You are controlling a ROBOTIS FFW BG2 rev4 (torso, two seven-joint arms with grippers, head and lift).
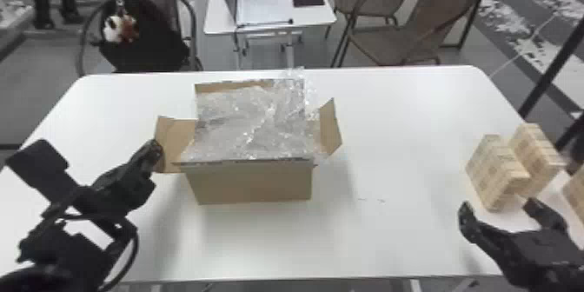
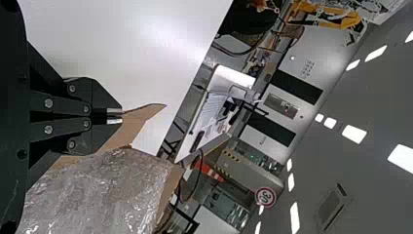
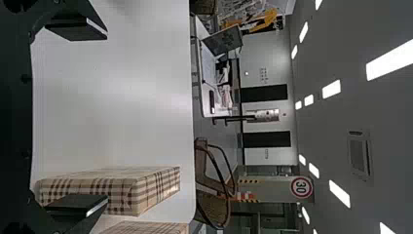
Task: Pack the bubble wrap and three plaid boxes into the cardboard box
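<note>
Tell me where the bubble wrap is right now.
In the head view, the bubble wrap lies across the mouth of the open cardboard box, between its side flaps, a little left of centre on the white table.

Beige plaid boxes [image 3: 154, 188], white table [image 3: 117, 97]

Gap btwn carton [image 1: 255, 184], plaid bxs [image 1: 497, 173]
</note>
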